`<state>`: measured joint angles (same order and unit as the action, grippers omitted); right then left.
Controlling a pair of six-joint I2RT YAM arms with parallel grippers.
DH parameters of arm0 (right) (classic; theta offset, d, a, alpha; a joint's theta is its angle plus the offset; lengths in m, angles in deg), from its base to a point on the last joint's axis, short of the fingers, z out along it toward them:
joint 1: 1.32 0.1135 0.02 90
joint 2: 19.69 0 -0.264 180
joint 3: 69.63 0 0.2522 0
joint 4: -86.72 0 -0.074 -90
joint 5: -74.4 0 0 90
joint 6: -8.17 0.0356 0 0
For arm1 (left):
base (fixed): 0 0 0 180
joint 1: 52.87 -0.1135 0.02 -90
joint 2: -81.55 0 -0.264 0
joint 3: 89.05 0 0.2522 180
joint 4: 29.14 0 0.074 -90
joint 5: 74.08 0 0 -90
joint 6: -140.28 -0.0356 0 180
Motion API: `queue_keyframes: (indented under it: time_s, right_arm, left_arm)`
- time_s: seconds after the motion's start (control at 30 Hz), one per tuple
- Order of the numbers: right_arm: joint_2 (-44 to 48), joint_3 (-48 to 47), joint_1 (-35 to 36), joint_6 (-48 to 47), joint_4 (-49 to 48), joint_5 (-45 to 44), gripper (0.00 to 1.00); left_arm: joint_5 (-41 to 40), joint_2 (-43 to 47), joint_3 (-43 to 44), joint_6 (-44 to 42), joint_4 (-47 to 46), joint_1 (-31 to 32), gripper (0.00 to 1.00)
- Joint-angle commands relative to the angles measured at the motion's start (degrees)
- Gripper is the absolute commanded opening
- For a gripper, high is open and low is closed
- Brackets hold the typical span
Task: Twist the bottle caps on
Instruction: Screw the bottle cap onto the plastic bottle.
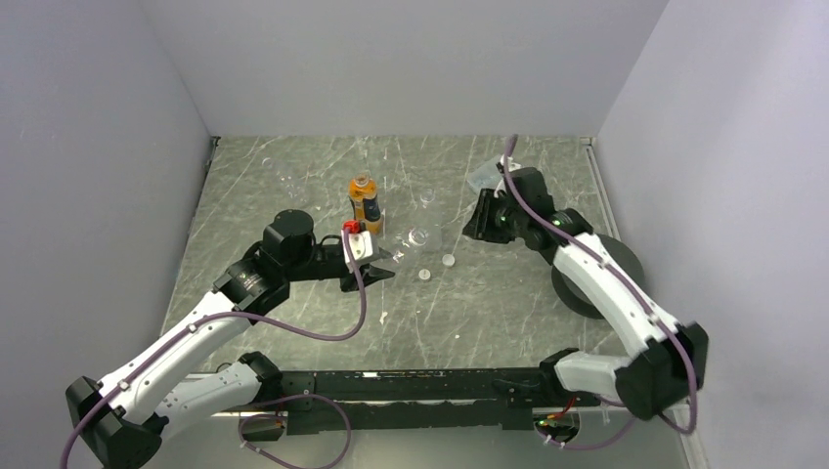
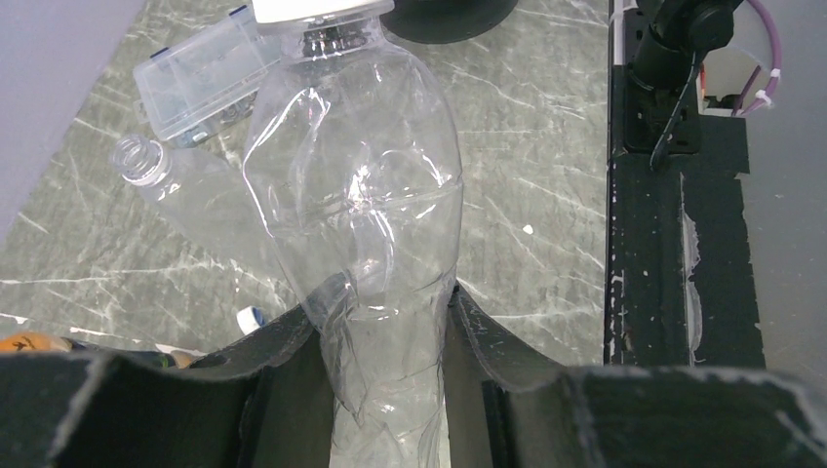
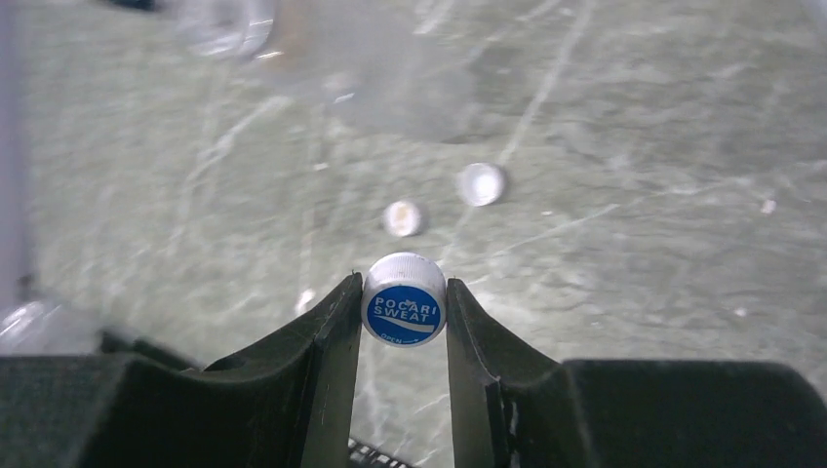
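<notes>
My left gripper (image 2: 385, 304) is shut on the lower body of a crumpled clear bottle (image 2: 356, 185), which has an open white neck. From above, this gripper (image 1: 379, 266) sits left of centre with the bottle (image 1: 415, 239) pointing right. My right gripper (image 3: 404, 292) is shut on a blue-topped cap (image 3: 404, 310), held above the table; it is also in the top view (image 1: 477, 223). Two white caps (image 3: 482, 183) (image 3: 403, 218) lie loose on the table. An orange bottle (image 1: 366, 200) stands behind my left gripper. A second clear bottle (image 2: 185, 190) lies uncapped.
A flat clear box (image 2: 205, 73) lies beyond the lying bottle. A large black disc (image 1: 598, 278) sits at the right under my right arm. Another blue-and-white cap (image 2: 251, 319) lies beside my left finger. Grey walls close in the marbled table (image 1: 293, 322).
</notes>
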<state>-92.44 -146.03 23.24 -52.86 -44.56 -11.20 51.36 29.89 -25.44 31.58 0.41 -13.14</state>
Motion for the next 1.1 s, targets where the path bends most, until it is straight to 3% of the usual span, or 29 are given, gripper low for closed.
queue_keyframes:
  time_s: [0.0, 0.17, 0.27, 0.83, 1.07]
  right_arm:
    - [6.9, -2.0, 0.1, 0.8, 1.3, 15.2, 0.26]
    - [10.2, -6.5, 0.4, 2.0, -0.1, 26.6, 0.27]
    - [10.4, -8.7, 1.3, 2.7, -1.0, 29.1, 0.28]
    - [4.3, -17.9, 9.6, 2.0, 2.6, 25.2, 0.29]
    - [2.6, -18.8, 11.8, 1.1, 4.2, 23.4, 0.29]
  left_arm:
    - [-0.5, -0.5, 1.0, -2.5, -1.2, -0.1, 0.32]
    - [-0.4, -1.8, 2.0, -5.0, 1.6, -0.1, 0.22]
    - [-2.0, -1.3, 1.4, -4.9, 1.0, -0.1, 0.2]
    - [-4.7, -2.3, -0.7, -5.5, 0.2, -0.1, 0.0]
    - [-3.7, -2.5, -0.8, -5.5, -0.8, -0.1, 0.0]
